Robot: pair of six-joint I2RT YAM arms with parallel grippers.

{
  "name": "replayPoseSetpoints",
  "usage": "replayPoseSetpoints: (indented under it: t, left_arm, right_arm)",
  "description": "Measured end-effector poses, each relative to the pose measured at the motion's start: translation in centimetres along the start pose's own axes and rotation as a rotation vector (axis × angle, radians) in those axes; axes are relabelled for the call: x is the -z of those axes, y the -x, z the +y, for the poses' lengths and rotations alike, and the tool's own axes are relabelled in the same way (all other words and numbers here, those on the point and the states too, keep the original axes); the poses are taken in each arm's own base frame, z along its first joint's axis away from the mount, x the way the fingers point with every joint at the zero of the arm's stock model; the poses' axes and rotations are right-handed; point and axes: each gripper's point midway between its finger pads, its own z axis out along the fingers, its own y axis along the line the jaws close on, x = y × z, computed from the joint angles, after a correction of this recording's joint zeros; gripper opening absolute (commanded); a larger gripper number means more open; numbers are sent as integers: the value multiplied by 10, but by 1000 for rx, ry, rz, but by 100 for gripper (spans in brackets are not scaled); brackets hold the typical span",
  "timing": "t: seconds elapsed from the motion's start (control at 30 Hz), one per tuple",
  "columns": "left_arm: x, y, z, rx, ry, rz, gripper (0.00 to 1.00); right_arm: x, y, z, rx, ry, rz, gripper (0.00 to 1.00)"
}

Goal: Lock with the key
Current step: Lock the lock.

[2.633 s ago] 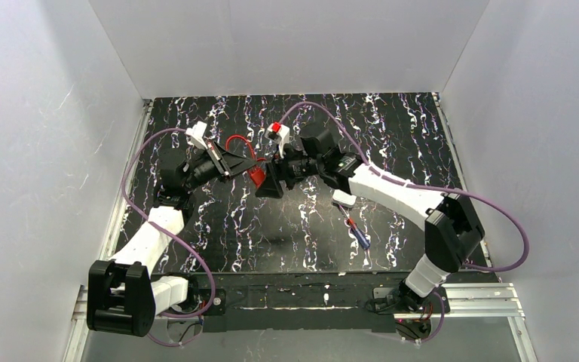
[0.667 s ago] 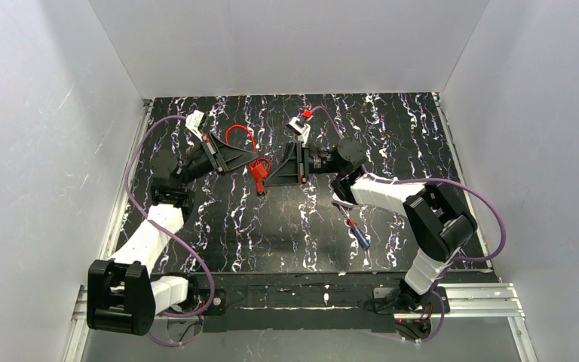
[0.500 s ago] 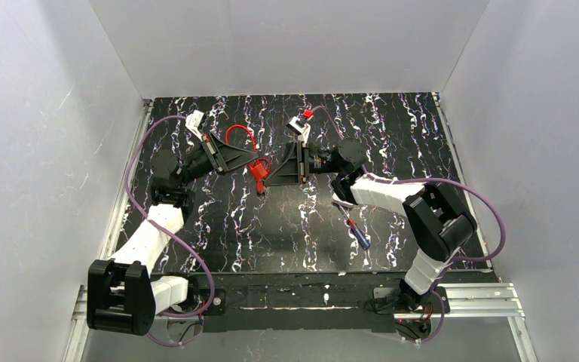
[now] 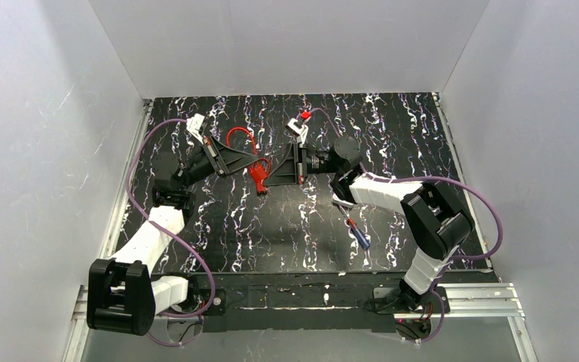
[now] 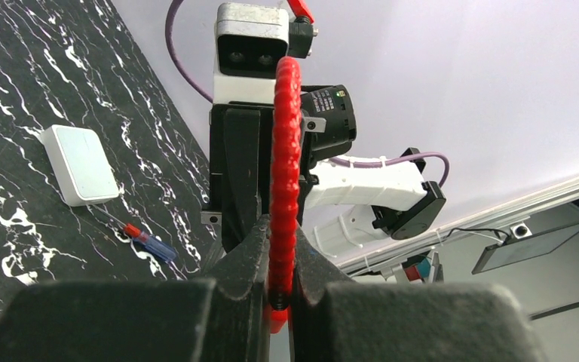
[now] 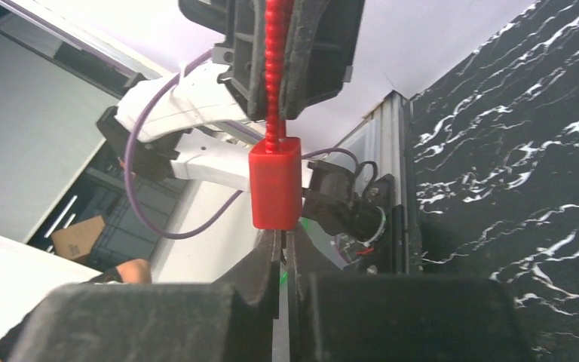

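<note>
Red lock (image 4: 258,178) hangs over the table (image 4: 422,136), seen from above, with a claw on either side. Left wrist: left claw (image 5: 281,256) clamps its beaded cable (image 5: 284,151), likely springy. Right wrist: right claw (image 6: 280,253) pinches narrow just beneath the lock's seemingly light, rigid body. The key is hidden, and I judge the grip belongs there.

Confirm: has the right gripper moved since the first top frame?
Yes. Against the screwdriver, the right gripper has rolled and its wrist end shifted rightward. Its tips stay at the red cable lock.

Red lock (image 6: 275,185) (white-veined black table (image 4: 392,128))
</note>
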Motion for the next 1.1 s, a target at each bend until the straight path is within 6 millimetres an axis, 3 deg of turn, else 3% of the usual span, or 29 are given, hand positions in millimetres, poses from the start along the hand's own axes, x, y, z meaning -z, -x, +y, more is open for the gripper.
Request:
replayPoseSetpoints:
  t: [0.37, 0.57, 0.9, 1.1]
  left_arm:
    - [1, 11, 22, -5, 80, -65, 0]
    - [2, 16, 45, 18, 171, -111, 0]
    - [11, 9, 82, 88, 325, -117, 0]
    - [15, 4, 93, 106, 395, -96, 0]
  right_arm:
    - [-1, 12, -30, 124, -213, 48, 1]
    - [4, 19, -50, 204, -384, 68, 1]
    - [2, 3, -75, 352, -646, 172, 1]
    - [4, -4, -81, 397, -745, 210, 1]
